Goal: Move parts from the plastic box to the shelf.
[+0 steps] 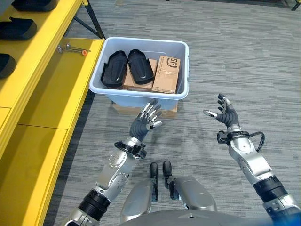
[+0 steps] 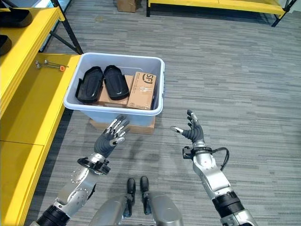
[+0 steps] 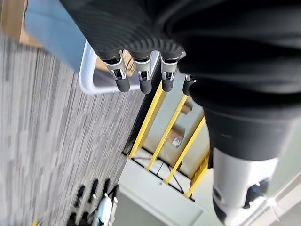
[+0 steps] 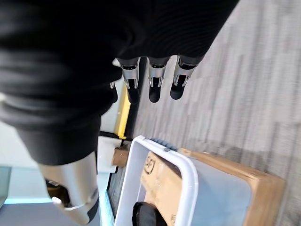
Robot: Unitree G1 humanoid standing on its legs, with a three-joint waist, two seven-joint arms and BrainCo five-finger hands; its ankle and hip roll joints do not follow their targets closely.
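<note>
Dark print marks the top of the brown cardboard carton [image 1: 166, 74] standing in the pale plastic box [image 1: 175, 47]; its large characters read "SF". No other lettering is legible.

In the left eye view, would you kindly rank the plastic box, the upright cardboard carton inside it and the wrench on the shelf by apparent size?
1. plastic box
2. cardboard carton
3. wrench, clearly the smallest

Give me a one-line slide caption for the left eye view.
Both open hands, left hand and right hand, hover before the plastic box holding black parts.
</note>
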